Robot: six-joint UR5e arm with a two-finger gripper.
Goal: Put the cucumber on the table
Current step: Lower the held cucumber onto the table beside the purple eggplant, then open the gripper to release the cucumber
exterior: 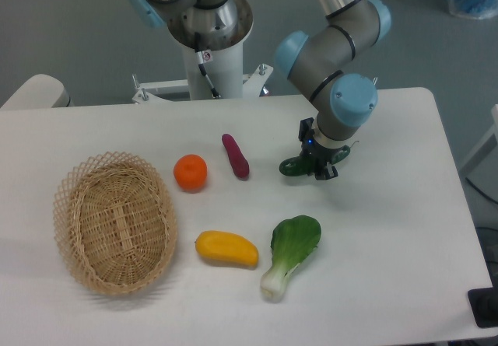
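Gripper (315, 166), small black two-finger unit under the blue-capped grey wrist, sits right of frame centre, clamped on the small dark green glossy cucumber (294, 166); cucumber's left end pokes out leftward from between the fingers, roughly level; whether it touches the large flat white table (405, 229) or hangs just above cannot be told from this view.

Progress, by judgement: pickup done, carry appears near its end; what is left is lowering if needed, opening the fingers, and lifting clear so the cucumber lies free on bare tabletop.

Near to far: lower left, oval woven wicker basket (113, 222), nothing visible in it; lower centre, yellow oblong fruit (226, 249); just right of it, light-green leafy bok choy with white stem (291, 254), well below the gripper; mid frame, round orange (191, 172) and a slim purple vegetable (235, 155), the latter near the cucumber's free end but apart from it; bare table lies between them; upper centre, white robot pedestal (212, 66) behind the table edge.

Writing: a small tag hangs on the pedestal (205, 56), too small to read; no brand or label legible elsewhere.
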